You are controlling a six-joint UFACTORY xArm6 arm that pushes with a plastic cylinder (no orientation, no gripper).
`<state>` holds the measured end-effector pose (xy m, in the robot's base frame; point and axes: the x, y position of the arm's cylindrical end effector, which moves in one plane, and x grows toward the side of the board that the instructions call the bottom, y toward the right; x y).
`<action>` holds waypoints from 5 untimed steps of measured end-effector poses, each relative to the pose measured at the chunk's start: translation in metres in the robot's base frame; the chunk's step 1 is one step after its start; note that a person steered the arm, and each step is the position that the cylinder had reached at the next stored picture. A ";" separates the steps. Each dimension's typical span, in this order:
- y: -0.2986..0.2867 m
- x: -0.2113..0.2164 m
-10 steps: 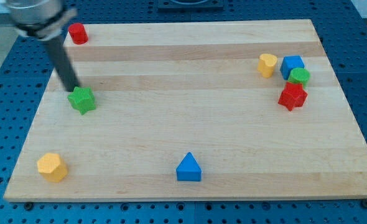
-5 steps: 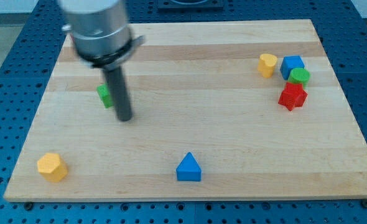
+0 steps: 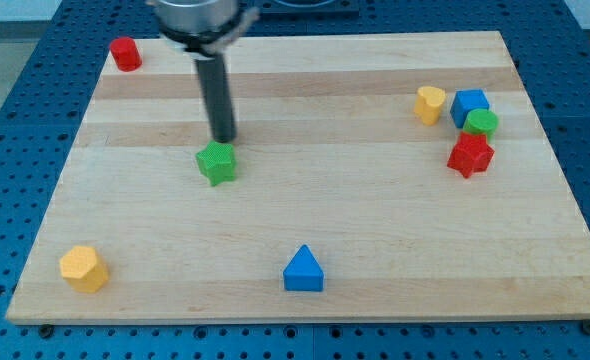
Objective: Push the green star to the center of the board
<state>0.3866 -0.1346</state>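
The green star (image 3: 216,163) lies on the wooden board (image 3: 305,230), left of the board's middle. My tip (image 3: 225,139) stands just above the star toward the view's top, slightly to its right, close to it or touching its upper edge. The dark rod rises from there to the arm's body at the view's top edge.
A red block (image 3: 126,53) sits at the board's top left corner. A yellow block (image 3: 83,268) lies at the bottom left, a blue triangle (image 3: 303,270) at the bottom middle. At the right stand a yellow block (image 3: 430,104), a blue cube (image 3: 469,106), a small green block (image 3: 482,123) and a red star (image 3: 470,155).
The green star has slid to the right, toward the board's middle. My tip has gone from the star's upper left, past its right side, to just above it.
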 end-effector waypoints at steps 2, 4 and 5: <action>-0.089 0.067; 0.076 0.047; 0.094 0.041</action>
